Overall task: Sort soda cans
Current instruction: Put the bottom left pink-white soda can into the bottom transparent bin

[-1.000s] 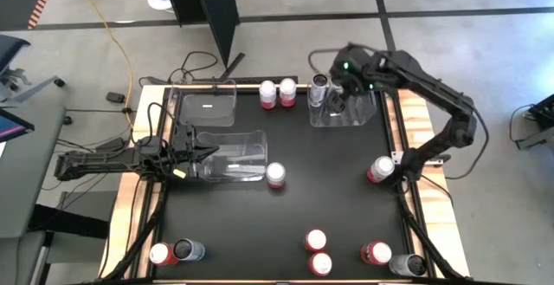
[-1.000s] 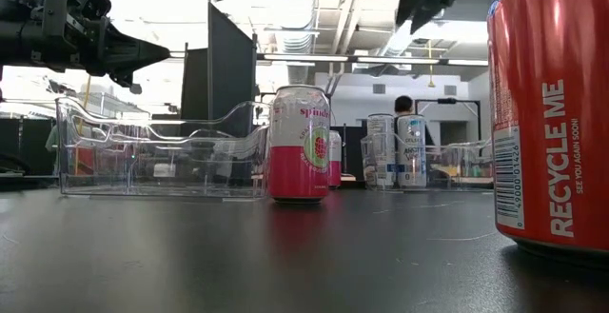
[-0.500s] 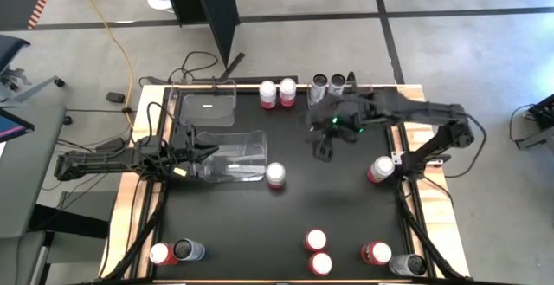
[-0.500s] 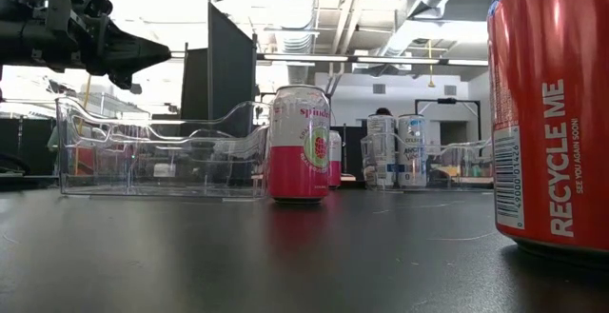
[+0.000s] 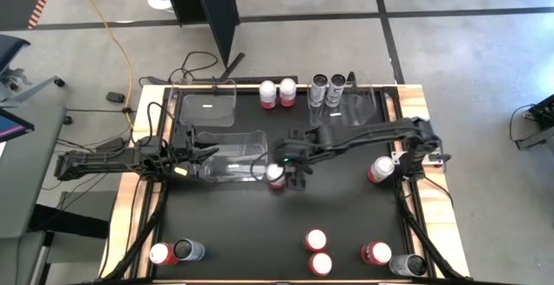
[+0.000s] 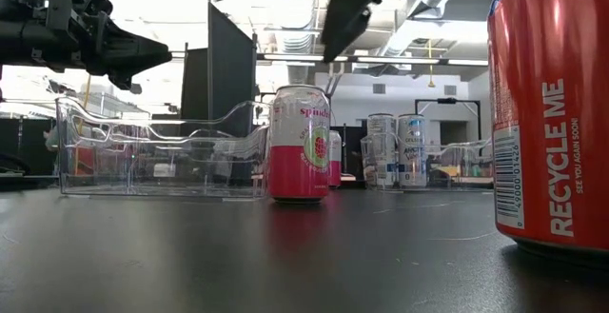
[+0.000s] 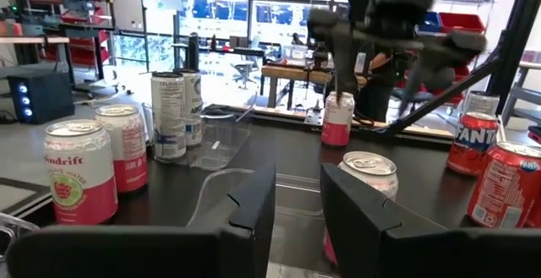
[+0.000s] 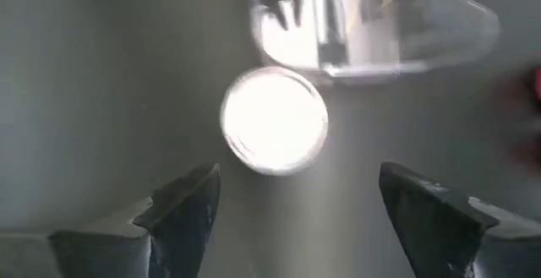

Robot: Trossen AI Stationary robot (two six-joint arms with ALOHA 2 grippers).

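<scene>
A pink-and-white can (image 5: 275, 174) stands upright on the black table beside the near right corner of a clear bin (image 5: 232, 155). My right gripper (image 8: 296, 215) hangs open above this can's top (image 8: 275, 119), a little to its right (image 5: 295, 171), touching nothing; the low view shows it (image 6: 347, 13) well above the can (image 6: 300, 144). My left gripper (image 7: 297, 206) points level over the clear bin at the table's left (image 5: 206, 152), a narrow gap between its fingers, with nothing in it. Two silver cans (image 5: 327, 87) stand in the far right bin (image 5: 357, 105).
Two pink cans (image 5: 278, 93) stand at the far edge beside another clear bin (image 5: 208, 107). One can (image 5: 379, 169) stands at the right edge. Several cans (image 5: 318, 250) stand along the near edge, with red and dark ones at both near corners (image 5: 175, 251) (image 5: 389, 258).
My right gripper has swung from over the far right bin toward the table's left and near edges and come down, ending above the pink-and-white can by the middle bin. Two silver cans now show upright in the far right bin.
</scene>
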